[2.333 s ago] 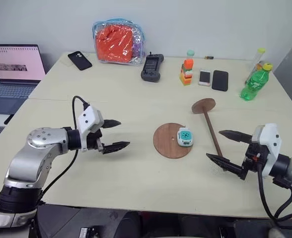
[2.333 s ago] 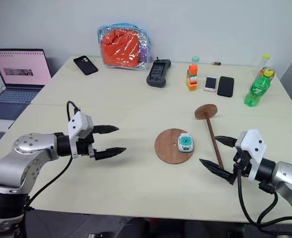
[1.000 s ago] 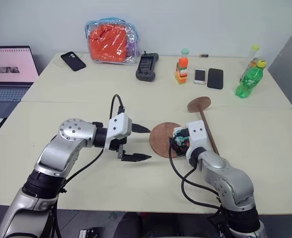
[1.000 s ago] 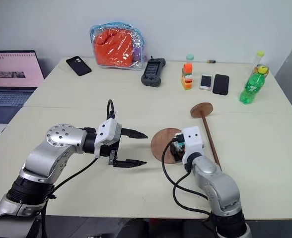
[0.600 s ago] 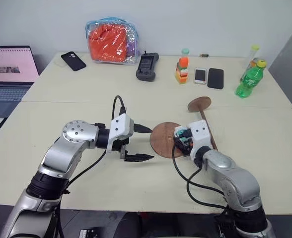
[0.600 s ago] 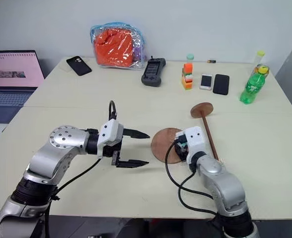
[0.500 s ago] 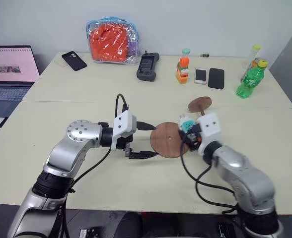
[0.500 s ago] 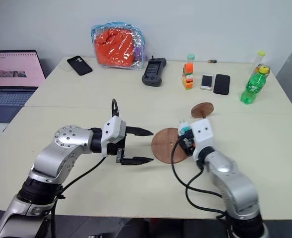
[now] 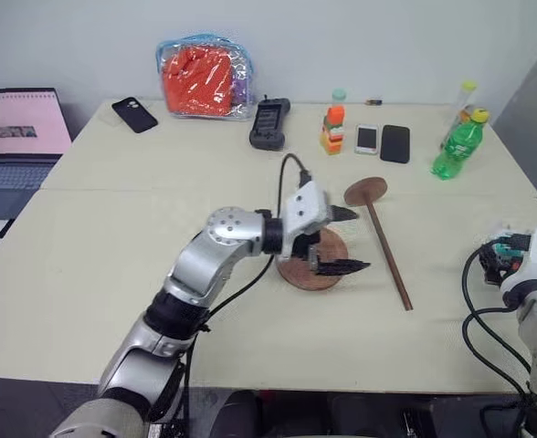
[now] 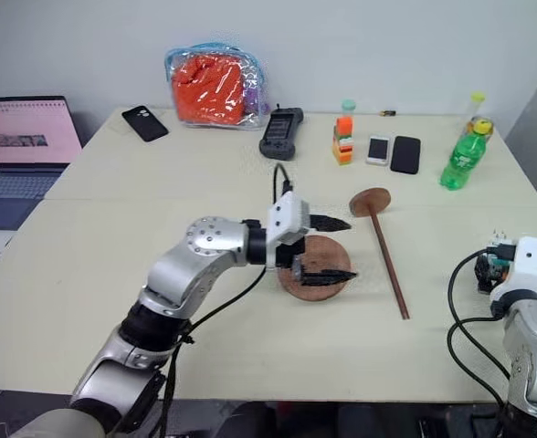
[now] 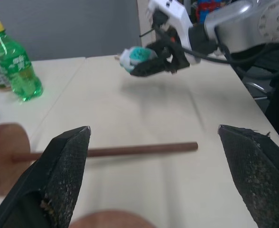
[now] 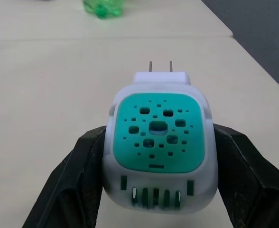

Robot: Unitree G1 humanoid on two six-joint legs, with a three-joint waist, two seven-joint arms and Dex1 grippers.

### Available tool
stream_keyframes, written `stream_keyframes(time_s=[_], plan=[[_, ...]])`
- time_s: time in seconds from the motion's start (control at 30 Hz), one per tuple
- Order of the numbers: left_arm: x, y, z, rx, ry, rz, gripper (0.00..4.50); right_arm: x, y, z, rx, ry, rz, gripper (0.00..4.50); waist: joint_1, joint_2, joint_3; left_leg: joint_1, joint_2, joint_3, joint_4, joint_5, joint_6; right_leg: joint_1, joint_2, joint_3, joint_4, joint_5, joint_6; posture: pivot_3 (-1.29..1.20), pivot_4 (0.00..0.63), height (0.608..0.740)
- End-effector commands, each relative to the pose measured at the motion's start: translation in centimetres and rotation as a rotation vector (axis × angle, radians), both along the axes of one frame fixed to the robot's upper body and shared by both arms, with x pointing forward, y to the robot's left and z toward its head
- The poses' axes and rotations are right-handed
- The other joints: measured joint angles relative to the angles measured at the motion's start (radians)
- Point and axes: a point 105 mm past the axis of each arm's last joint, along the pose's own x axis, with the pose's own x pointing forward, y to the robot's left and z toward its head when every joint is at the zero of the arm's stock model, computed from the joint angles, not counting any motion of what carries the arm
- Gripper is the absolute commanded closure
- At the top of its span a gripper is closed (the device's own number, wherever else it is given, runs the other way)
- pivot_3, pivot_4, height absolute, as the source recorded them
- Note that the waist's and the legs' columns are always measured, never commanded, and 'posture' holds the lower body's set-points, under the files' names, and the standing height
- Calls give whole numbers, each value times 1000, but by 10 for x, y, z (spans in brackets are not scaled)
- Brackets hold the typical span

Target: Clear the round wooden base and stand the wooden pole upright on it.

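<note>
The round wooden base [image 9: 295, 273] lies flat at the table's middle with nothing resting on it. My left gripper [image 9: 350, 242] hovers open over its right half, with nothing between its fingers [image 11: 66, 166]. The wooden pole [image 9: 389, 255] lies on the table just right of the base, its disc end [image 9: 365, 191] toward the back. Near the table's right edge, my right gripper [image 12: 158, 159] is shut on a white and teal plug-in device [image 12: 158, 142], lifted off the table. The left wrist view shows that device [image 11: 138, 55] beyond the pole [image 11: 130, 151].
Along the back stand a green bottle [image 9: 454, 146], two phones [image 9: 381, 141], a stack of coloured blocks [image 9: 332, 126], a black handset [image 9: 268, 123], an orange bag [image 9: 200, 75] and a black phone [image 9: 133, 114]. A laptop [image 9: 22, 123] sits at the far left.
My right gripper has lifted the plug-in device off the base and swung it far to the right. My left gripper has moved right, from beside the base to over it.
</note>
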Motion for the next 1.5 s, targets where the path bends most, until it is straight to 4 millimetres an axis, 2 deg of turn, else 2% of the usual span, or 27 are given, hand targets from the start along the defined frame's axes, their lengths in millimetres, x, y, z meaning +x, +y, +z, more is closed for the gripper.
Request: stream_keyframes(time_s=[0.03,0.17,0.23,0.27,0.4,0.63,0.7,0.77,0.93,0.97,1.07,1.13,1.27,1.5], plan=[[-3,-24,14,-22,-52,-21,0,8,-13,5,28,-54,-25,1664,0,0,0,0,0,0,0,0,0,0,0,0,0,0,0,0,150,740],[-11,-25,9,6,-64,-55,0,7,-16,0,48,-57,-51,1664,2,2,-1,0,0,0,0,0,0,0,0,0,0,0,0,0,150,740],[-11,-24,8,9,-64,-51,0,6,-17,-1,70,-63,-64,962,2,2,0,0,0,0,0,0,0,0,0,0,0,0,0,0,150,740],[-10,-23,7,10,-60,-49,0,5,-17,1,70,-73,-70,917,2,2,0,0,0,0,0,0,0,0,0,0,0,0,0,0,150,740],[-9,-20,5,17,-50,-45,0,3,-15,11,62,-113,-69,93,3,2,0,0,0,0,0,0,0,0,-1,0,0,0,0,0,150,740],[-9,-15,2,31,-42,-41,0,-1,-11,32,7,-150,-45,35,4,2,0,-1,0,0,0,0,0,0,-1,0,0,0,0,0,150,740],[-4,0,1,68,-44,-25,0,-2,8,63,-84,-175,95,35,4,3,0,-1,0,0,0,0,0,0,-1,0,0,0,0,0,150,740],[1,13,0,99,-45,-3,0,-3,30,81,-156,-159,238,35,0,6,1,-1,-1,0,0,0,0,0,-1,0,0,0,0,0,150,740],[10,37,0,140,-44,59,0,-2,62,95,-243,-50,461,35,2,5,1,0,1,-3,0,0,0,2,1,-3,-1,0,0,0,150,740],[14,49,-1,160,-46,96,0,2,71,98,-220,-44,494,35,3,5,2,0,0,-3,0,0,0,2,0,-3,-1,0,0,0,150,740],[23,81,-9,242,-63,189,0,10,106,97,-156,-6,632,35,-4,4,2,0,0,-2,1,0,0,2,0,-1,-1,0,0,0,150,740],[24,90,-15,286,-72,215,0,16,120,96,-94,12,686,35,-4,4,2,0,1,-3,0,0,0,1,0,-2,-1,0,0,0,150,740],[24,100,-25,352,-95,234,0,32,136,85,-73,142,711,35,10,4,2,-3,0,-4,0,0,0,1,-2,-4,-3,0,0,0,150,740],[16,95,-36,354,-85,214,0,71,155,69,48,324,755,35,5,4,2,-5,0,-3,1,0,0,-1,-5,-3,-6,0,1,0,150,740]])
